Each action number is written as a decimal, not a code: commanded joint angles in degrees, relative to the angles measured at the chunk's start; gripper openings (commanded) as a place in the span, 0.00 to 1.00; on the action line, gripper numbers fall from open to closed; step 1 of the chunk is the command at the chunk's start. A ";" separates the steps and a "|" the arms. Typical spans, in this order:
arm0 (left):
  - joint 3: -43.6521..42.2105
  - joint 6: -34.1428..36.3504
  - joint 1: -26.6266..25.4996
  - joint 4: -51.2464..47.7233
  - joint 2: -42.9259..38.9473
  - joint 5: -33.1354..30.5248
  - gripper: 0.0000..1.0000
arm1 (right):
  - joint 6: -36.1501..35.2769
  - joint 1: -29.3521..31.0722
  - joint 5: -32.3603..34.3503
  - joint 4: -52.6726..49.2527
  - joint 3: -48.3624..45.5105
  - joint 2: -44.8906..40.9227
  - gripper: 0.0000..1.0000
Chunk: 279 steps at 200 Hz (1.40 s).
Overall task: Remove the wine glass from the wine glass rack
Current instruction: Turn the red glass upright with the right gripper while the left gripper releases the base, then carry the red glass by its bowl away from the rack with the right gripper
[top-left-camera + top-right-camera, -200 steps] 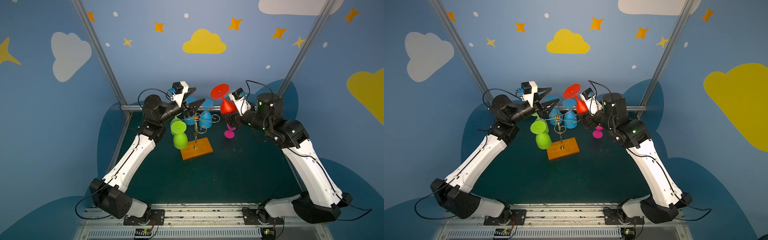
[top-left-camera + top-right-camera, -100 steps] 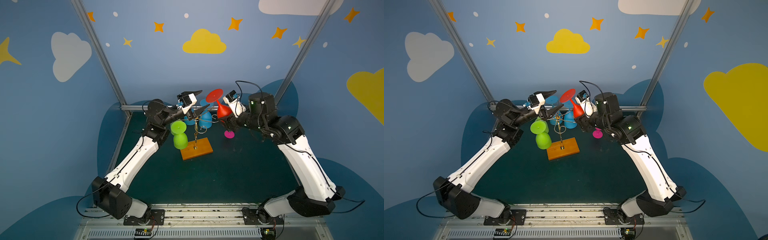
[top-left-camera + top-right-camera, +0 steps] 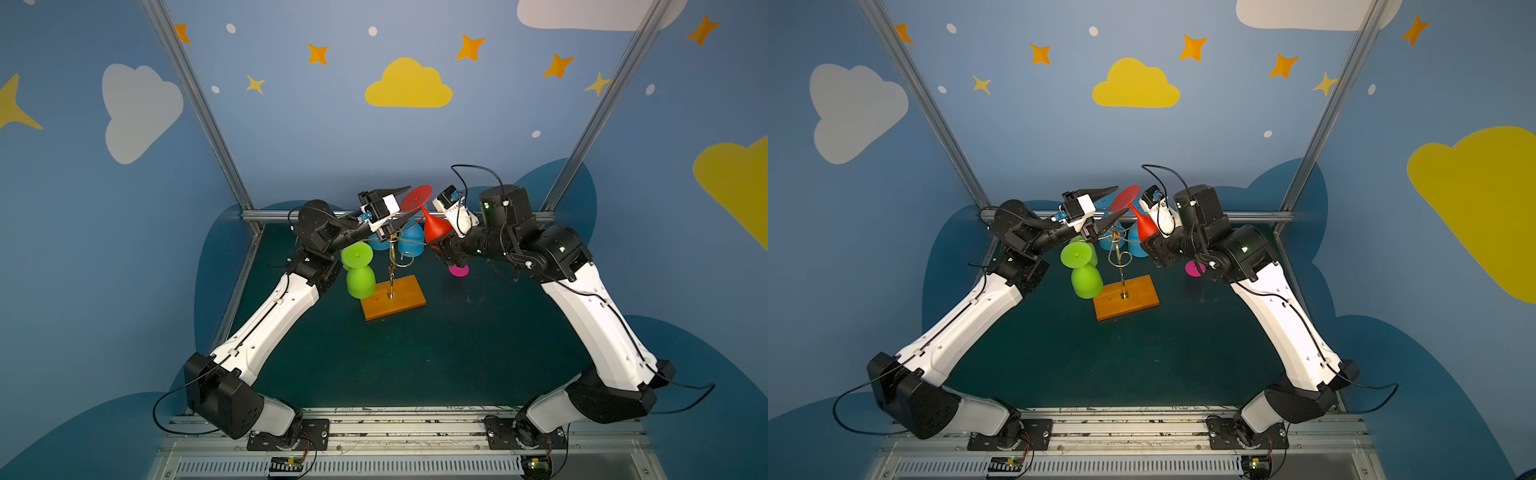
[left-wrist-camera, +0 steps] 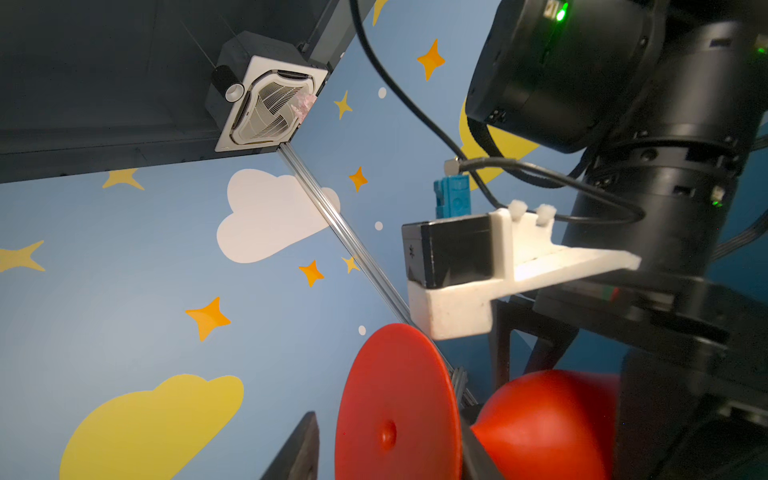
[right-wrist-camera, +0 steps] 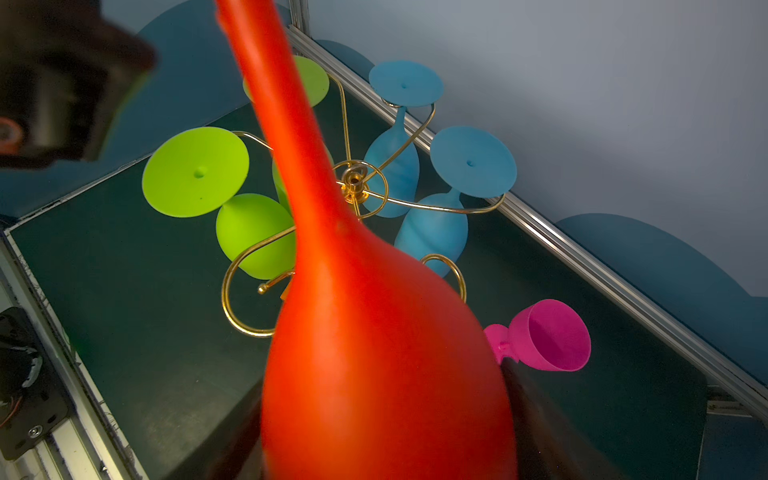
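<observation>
Near end of the surface is bare. Mid-scene stands the wine glass rack on its wood base, with green glasses hanging on its left and a pink glass standing on the surface to the right. The task item, the red wine glass, is off the rack, in the air just right of the rack top, tilted, with its foot aimed up-left.

The right gripper has its fingers clamped on the bowl. The left gripper has its fingers spread, one on each side of the foot disc; contact is unclear. Far side: blue glasses hang on the rack.

The glass looks like matte plastic: probably light and not brittle, though the smooth round bowl may slip or twist. The stem just under the foot looks like the surer hold.
</observation>
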 commanded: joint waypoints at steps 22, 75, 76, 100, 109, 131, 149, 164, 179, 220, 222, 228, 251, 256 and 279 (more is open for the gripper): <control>-0.54 1.05 -0.28 0.32 -0.03 -0.64 0.23 | 1.64 0.56 -0.90 -0.48 1.63 0.50 0.24; -1.78 0.86 -0.24 2.34 -0.43 -2.95 0.04 | 2.46 0.56 -2.86 1.43 0.22 -0.24 0.47; -1.81 0.84 -0.26 2.39 -0.46 -3.04 0.03 | 2.42 0.56 -2.91 1.57 0.09 -0.33 0.48; -2.06 -1.14 -0.30 2.62 -0.81 -5.60 0.03 | 3.00 0.34 -2.77 5.98 -3.29 -2.93 0.72; -2.32 -2.16 -0.28 2.75 -1.17 -6.80 0.03 | 3.51 0.01 -3.28 7.92 -4.52 -4.17 0.77; -2.84 -5.93 -0.29 2.71 -1.67 -10.85 0.03 | 5.35 -1.70 -7.70 14.50 -9.13 -8.16 0.83; -3.75 -10.06 -0.28 2.37 -2.48 -14.40 0.03 | 7.94 -3.99 -13.12 21.00 -13.96 -12.04 0.84; -4.27 -14.26 -0.28 1.14 -3.52 -16.80 0.03 | 10.95 -6.81 -18.14 25.81 -17.66 -15.17 0.85; -4.64 -17.79 -0.28 -0.46 -4.37 -19.31 0.03 | 14.48 -10.20 -23.35 30.78 -21.38 -18.24 0.85; -8.10 -25.30 0.65 1.90 -5.95 -23.22 0.03 | 24.25 -17.29 -26.73 41.58 -31.19 -25.54 0.84; -8.21 -25.70 0.72 2.09 -6.01 -23.18 0.03 | 24.61 -17.55 -26.53 41.82 -31.56 -25.77 0.84; -8.40 -27.01 0.94 2.39 -6.11 -23.01 0.03 | 25.67 -18.34 -26.03 42.55 -32.71 -26.46 0.84; -8.17 -29.95 1.47 2.07 -5.82 -21.61 0.03 | 29.22 -20.85 -26.31 44.86 -35.68 -27.63 0.78; -8.08 -30.45 1.54 2.09 -5.78 -21.50 0.03 | 29.59 -21.05 -26.29 44.65 -35.77 -27.52 0.76; -8.02 -32.42 1.74 2.45 -5.57 -20.70 0.03 | 30.13 -21.19 -26.56 44.49 -36.27 -26.78 0.71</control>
